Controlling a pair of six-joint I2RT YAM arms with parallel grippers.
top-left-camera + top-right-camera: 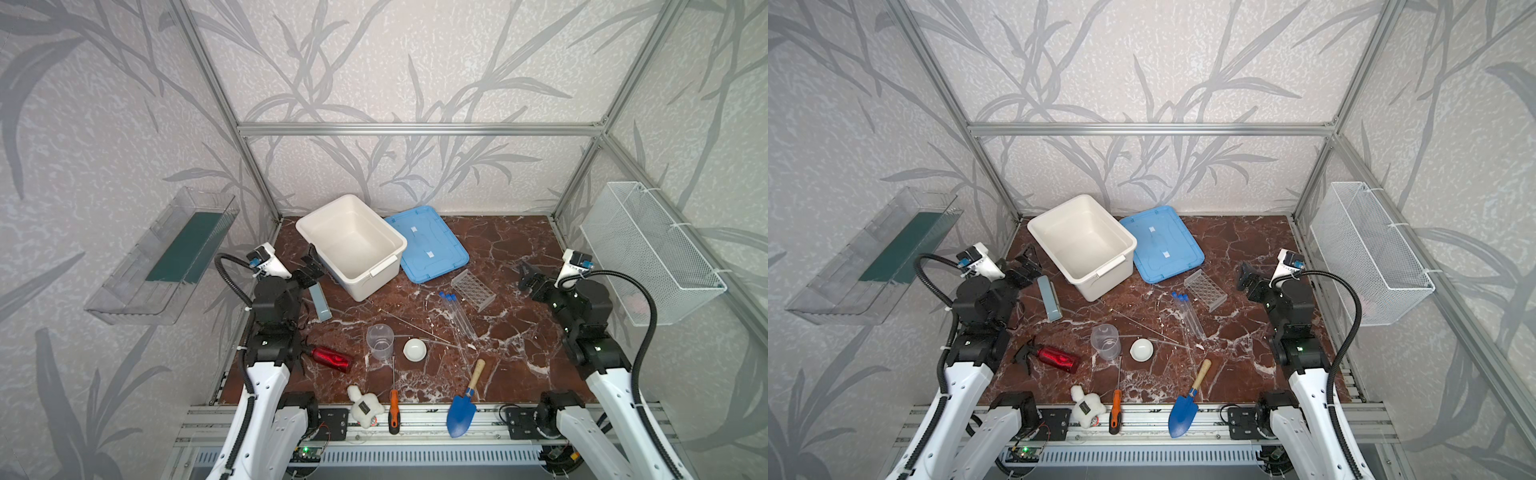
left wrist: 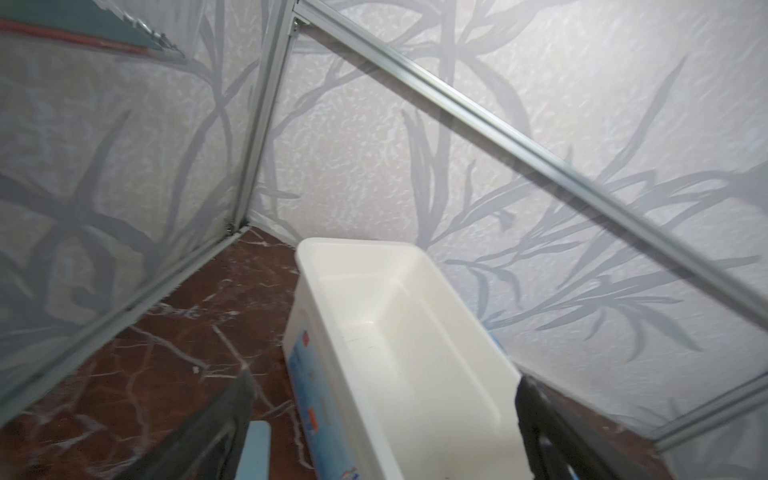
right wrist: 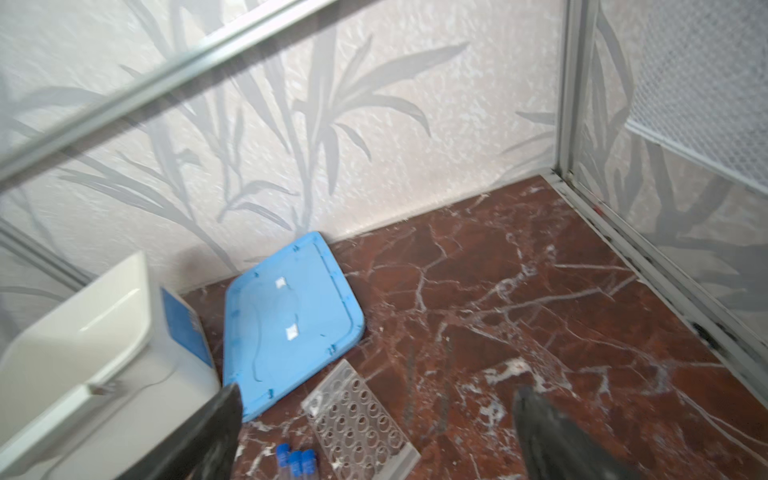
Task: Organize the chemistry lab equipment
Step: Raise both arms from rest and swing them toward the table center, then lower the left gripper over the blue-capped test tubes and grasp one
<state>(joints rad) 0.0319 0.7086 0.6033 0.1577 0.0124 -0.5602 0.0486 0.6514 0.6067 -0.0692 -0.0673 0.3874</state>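
Currently we find both arms held up at the sides of the marble table [image 1: 511, 241]. The left gripper [image 1: 312, 266] — jaws spread wide, nothing between them — hovers just beside the near-left wall of the white bin [image 1: 353, 241], by the far end of a blue-grey bar [image 1: 321, 303]. The right gripper [image 1: 525, 275] likewise gapes empty, well to the right of the rack [image 1: 473, 289]. In the right wrist view we see its two dark fingers [image 3: 216, 432] apart, with the rack and test tubes on the table showing between.

Lab gear, all loose on the table:
The rack lies just in front of the blue lid [image 1: 428, 245], which lies flat beside the bin, to its right. Three test tubes [image 1: 457, 311] lie side by side, touching, blue caps toward the back wall, just left of the rack. The beaker [image 1: 380, 341] stands upright near the middle. The dish [image 1: 414, 349] sits just to its right, apart from it. Thin rods [image 1: 411, 324] lie scattered among tubes, beaker and dish; we cannot count them surely.

Other items toward the near edge:
A red spray bottle [image 1: 332, 359] lies on its side at left. A plush toy [image 1: 365, 407], a screwdriver [image 1: 393, 409] and a trowel [image 1: 463, 409] follow, the last two reaching over the front rail. A wire basket [image 1: 648, 253] hangs on the right wall, a clear shelf [image 1: 166, 257] on the left.
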